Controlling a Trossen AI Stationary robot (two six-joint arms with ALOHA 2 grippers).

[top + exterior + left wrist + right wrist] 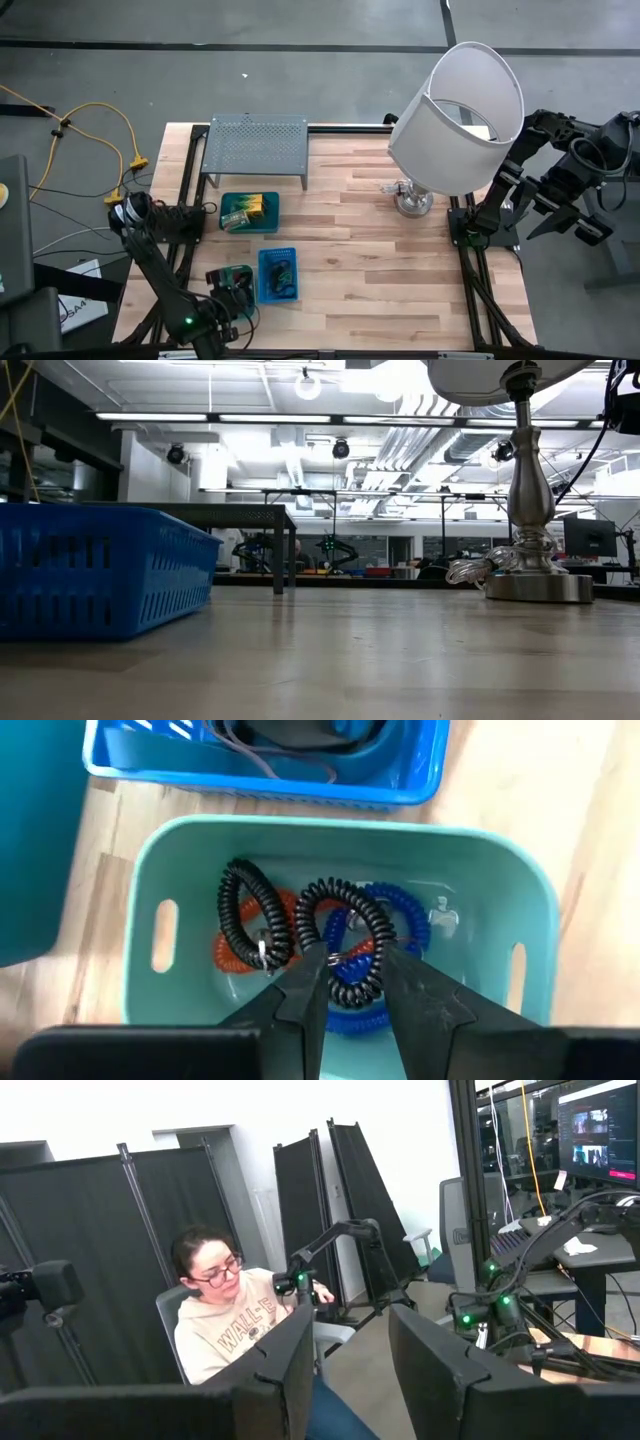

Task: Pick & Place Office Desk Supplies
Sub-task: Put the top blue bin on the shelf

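Coils (pixel 345 935) — two black, one orange, one blue, teal tray (pixel 500 880)

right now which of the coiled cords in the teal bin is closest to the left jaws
The black coiled cord arching over the blue coiled cord: its loop sits right at the left gripper fingertips. The other black coil and the orange coil lie off to the side.

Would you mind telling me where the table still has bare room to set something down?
Bare wood lies between the blue basket and the lamp, and along the near edge. The left side is crowded by the rack and bins.
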